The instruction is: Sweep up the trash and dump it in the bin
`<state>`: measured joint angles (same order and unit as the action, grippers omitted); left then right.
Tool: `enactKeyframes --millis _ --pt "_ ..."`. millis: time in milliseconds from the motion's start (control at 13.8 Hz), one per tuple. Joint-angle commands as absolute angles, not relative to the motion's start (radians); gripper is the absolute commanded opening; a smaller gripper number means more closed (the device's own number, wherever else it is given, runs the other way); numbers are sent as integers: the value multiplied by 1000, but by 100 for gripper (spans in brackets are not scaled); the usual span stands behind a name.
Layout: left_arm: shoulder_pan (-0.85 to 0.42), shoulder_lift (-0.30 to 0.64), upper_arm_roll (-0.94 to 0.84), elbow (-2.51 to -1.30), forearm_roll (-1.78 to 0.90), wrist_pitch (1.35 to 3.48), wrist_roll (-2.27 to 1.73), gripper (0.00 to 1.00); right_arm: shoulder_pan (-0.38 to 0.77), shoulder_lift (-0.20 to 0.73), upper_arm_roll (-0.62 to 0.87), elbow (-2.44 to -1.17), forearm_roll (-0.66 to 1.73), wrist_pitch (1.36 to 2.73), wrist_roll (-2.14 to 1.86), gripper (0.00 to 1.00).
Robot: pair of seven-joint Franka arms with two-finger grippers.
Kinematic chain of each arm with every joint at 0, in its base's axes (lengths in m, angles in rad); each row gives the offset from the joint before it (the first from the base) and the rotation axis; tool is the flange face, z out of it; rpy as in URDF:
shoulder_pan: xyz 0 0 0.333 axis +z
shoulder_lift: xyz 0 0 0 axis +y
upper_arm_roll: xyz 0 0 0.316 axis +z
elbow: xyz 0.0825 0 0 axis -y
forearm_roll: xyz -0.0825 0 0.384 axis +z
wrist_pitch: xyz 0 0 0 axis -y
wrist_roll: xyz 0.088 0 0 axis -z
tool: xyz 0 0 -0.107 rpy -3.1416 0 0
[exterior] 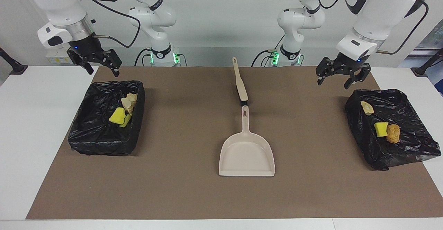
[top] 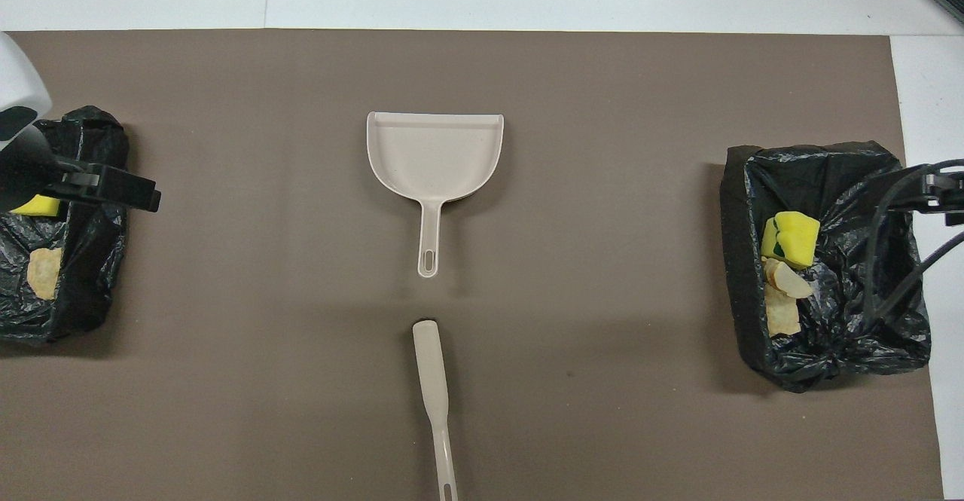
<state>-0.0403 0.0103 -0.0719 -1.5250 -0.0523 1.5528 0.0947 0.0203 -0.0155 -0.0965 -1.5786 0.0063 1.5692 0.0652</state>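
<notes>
The trash lies in two black-bagged bins. The bin at the right arm's end (exterior: 104, 143) (top: 828, 358) holds yellow sponge wedges (exterior: 117, 116) (top: 791, 237) and pale bread bits (exterior: 128, 102) (top: 783, 305). The bin at the left arm's end (exterior: 398, 157) (top: 83, 313) holds a yellow wedge (exterior: 380, 129) (top: 36, 205), a golden-brown bread bit (exterior: 393, 133) and a pale piece (exterior: 367, 108) (top: 44, 271). My right gripper (exterior: 102, 70) is open and empty above its bin. My left gripper (exterior: 334, 80) (top: 105, 188) is open and empty above its own bin.
A beige dustpan (exterior: 246, 155) (top: 433, 154) lies flat mid-mat, its handle pointing toward the robots. A beige brush (exterior: 240, 81) (top: 433, 373) lies in line with it, nearer to the robots. A brown mat (exterior: 180, 188) covers the white table.
</notes>
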Motion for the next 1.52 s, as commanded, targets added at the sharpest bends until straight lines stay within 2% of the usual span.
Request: enactKeyframes --millis 0,145,580,724,1014,1449 --pt "-32 29 -55 -1432 -60 1480 113 100 11 -29 -86 -1586 5 1557 51 100" --pt "-32 66 -32 -1379 -58 1456 118 100 12 -31 -86 -1586 3 1551 52 100" --pt "-32 83 31 -1315 -55 1430 123 100 12 -34 -84 -1589 3 1546 52 100" --pt "-32 63 31 -1330 -58 1425 159 100 12 -35 -84 -1592 3 1546 51 100" --pt "-31 -20 34 -1460 -58 1431 187 100 12 -37 -83 -1591 -3 1545 52 100" --pt "-31 -17 35 -1466 -31 1460 176 100 11 -29 -84 -1586 -3 1562 52 100"
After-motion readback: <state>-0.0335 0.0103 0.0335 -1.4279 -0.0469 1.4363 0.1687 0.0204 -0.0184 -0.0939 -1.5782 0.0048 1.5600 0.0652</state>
